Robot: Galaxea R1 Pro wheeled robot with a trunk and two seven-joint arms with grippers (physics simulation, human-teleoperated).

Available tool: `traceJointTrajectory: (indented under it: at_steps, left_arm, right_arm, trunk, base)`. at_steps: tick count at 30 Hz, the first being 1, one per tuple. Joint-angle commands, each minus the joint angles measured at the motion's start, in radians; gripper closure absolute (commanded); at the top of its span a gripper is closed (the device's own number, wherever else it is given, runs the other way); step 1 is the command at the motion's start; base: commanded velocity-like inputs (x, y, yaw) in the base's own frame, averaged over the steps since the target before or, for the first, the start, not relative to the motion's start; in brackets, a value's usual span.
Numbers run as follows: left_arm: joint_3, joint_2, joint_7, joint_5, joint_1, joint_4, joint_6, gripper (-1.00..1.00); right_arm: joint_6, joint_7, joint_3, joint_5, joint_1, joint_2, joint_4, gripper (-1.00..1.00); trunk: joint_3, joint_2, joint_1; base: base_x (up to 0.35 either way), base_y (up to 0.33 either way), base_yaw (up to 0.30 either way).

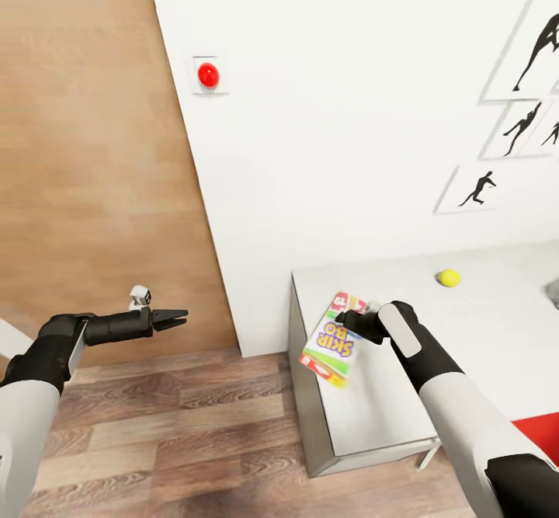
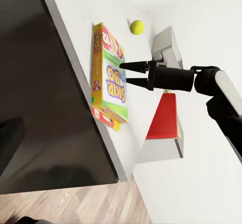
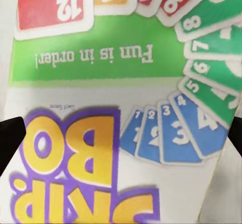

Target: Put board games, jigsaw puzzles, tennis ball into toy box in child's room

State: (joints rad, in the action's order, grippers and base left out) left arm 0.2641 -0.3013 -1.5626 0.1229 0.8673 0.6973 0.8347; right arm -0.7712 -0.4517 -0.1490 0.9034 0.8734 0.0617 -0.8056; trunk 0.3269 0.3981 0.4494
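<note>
Board games come first, and we see one board game (image 1: 332,341) with a green and yellow lid that says SKIP BO. It lies on the white table (image 1: 388,417), close to the table's edge, with one corner poking out past that edge. From the middle of our head view it sits at about 5 o'clock.

Our right gripper (image 1: 347,321) hangs right over the box, and its two dark fingers (image 2: 132,66) are spread a little apart with nothing between them. We cannot tell if the tips touch the lid. In the right wrist view the lid (image 3: 121,108) is very near, with red, green and blue number cards and the words "Fun is in order!".

Our left gripper (image 1: 180,318) is out over the wood floor (image 1: 178,425) at about 8 o'clock, well apart from the table. Its fingers are spread apart and hold nothing.

A little yellow-green tennis ball (image 1: 448,277) rests on the table at about 2 o'clock from the box.

On the white wall (image 1: 341,114) there is a round red button (image 1: 207,75), and black player pictures (image 1: 522,122) hang at about 2 o'clock.
</note>
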Motion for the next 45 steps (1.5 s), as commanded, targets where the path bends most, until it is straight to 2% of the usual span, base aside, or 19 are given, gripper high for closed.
traceJointTrajectory:
  at_steps: [1,16,30,40,45]
  left_arm:
    - [0.004,0.001,-0.008,0.011,0.001,0.001,0.011,-1.00]
    - [0.003,0.001,-0.008,0.010,0.001,0.001,0.010,-1.00]
    - [0.003,0.002,-0.008,0.009,-0.001,0.001,0.009,-1.00]
    - [0.003,0.013,-0.008,0.010,-0.001,0.001,0.009,-1.00]
    - [0.003,0.014,-0.008,0.010,-0.001,0.001,0.010,-1.00]
  right_arm:
    - [0.000,-0.010,-0.004,0.011,0.001,0.001,-0.001,-1.00]
    - [0.000,-0.010,-0.004,0.011,0.001,0.001,-0.002,-1.00]
    - [0.000,0.004,-0.004,0.012,-0.008,0.012,-0.022,-1.00]
    - [-0.025,0.082,0.000,0.014,-0.050,0.022,-0.214,-1.00]
    - [-0.099,0.094,0.016,0.023,-0.118,0.043,-0.398,-1.00]
  trunk:
    - [0.002,0.002,0.001]
    - [0.002,0.002,0.001]
    - [0.002,0.002,0.001]
    - [0.002,0.002,0.001]
    - [0.002,0.002,0.001]
  base:
    - [-0.001,0.094,0.000]
    - [0.000,0.089,0.000]
    - [0.000,-0.114,0.000]
    - [0.000,-0.005,0.000]
    - [0.000,0.000,0.000]
